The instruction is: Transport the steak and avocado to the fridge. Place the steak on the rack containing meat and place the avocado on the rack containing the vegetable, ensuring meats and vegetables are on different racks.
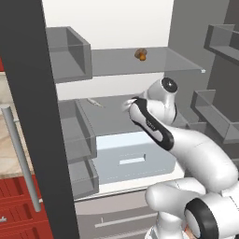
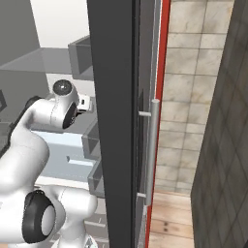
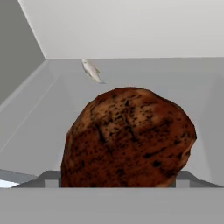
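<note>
Steak point(image 3: 127, 138): sat right at the hand, over the lower glass shelf point(image 3: 52, 113).
Hand: fingertips hidden by the steak; grip could not be told.
Fish point(image 3: 91, 70): lay farther back on that shelf.

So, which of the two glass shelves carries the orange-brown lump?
The higher glass shelf; the orange-brown lump sits near its back. The lower shelf holds a small pale fish.

- the steak point(image 3: 129, 138) bulks large just ahead of the hand camera; bare shelf point(image 3: 52, 109) lies open behind and left of it
- a small pale fish point(image 3: 91, 70) lies by the back wall
- the fridge's inner wall point(image 1: 32, 116) bounds the left side
</note>
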{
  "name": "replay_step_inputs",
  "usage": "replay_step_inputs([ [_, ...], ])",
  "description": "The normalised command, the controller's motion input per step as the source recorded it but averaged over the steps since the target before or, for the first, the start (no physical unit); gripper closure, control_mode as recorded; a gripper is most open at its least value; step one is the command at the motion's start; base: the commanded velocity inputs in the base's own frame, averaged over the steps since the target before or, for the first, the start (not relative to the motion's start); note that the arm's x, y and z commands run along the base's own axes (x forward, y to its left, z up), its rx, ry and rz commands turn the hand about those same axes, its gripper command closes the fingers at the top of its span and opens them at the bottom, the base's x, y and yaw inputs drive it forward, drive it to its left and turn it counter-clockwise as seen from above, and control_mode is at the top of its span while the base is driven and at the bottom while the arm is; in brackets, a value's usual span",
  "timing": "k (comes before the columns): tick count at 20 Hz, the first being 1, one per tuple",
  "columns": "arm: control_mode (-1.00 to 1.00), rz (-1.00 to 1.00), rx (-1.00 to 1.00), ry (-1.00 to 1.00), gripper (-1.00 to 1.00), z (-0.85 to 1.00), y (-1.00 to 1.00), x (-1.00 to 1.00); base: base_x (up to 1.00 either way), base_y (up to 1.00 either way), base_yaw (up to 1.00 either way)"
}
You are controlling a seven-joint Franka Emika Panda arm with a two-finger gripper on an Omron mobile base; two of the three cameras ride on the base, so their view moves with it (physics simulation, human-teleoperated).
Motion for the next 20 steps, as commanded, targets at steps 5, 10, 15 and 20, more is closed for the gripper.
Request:
replay_step_inputs([
  [5,-1.0,0.0,0.0,0.04,1.0,-0.54,0.0,0.47,0.0,0.0,0.0],
  [10,-1.0,0.0,0.0,0.05,1.0,-0.51,0.0,0.43,0.0,0.0,0.0],
  [15,-1.0,0.0,0.0,0.12,1.0,-0.43,0.0,0.38,0.0,0.0,0.0],
  [20,-1.0,0.0,0.0,0.04,1.0,-0.39,0.05,0.36,0.0,0.0,0.0],
])
